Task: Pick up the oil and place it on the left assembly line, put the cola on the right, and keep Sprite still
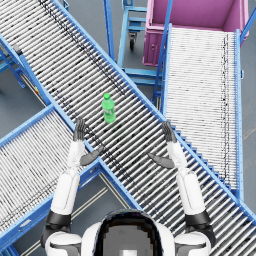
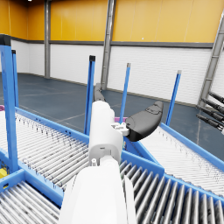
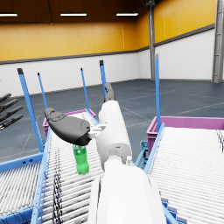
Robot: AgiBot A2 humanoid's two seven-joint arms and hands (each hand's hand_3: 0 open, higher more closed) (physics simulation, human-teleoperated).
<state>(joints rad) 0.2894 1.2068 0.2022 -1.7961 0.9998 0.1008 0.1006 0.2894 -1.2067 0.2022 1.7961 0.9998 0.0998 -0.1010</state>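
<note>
A green Sprite bottle (image 1: 108, 108) stands upright on the middle roller conveyor (image 1: 130, 140), ahead of both hands and a little nearer the left one. The right wrist view shows the same bottle (image 3: 80, 160) beyond the thumb. My left hand (image 1: 81, 145) hovers over the conveyor's left rail, fingers spread, holding nothing. My right hand (image 1: 167, 147) hovers over the right side of the same conveyor, also spread and empty. Each hand also shows in its own wrist view, the left hand (image 2: 135, 120) and the right hand (image 3: 76, 122). No oil or cola bottle is in view.
A left conveyor (image 1: 30, 160) runs below the left arm. A right conveyor (image 1: 202, 95) leads to a pink bin (image 1: 200, 20) at the far end. Blue rails and upright posts (image 2: 89, 94) border the lines. Grey floor lies between the frames.
</note>
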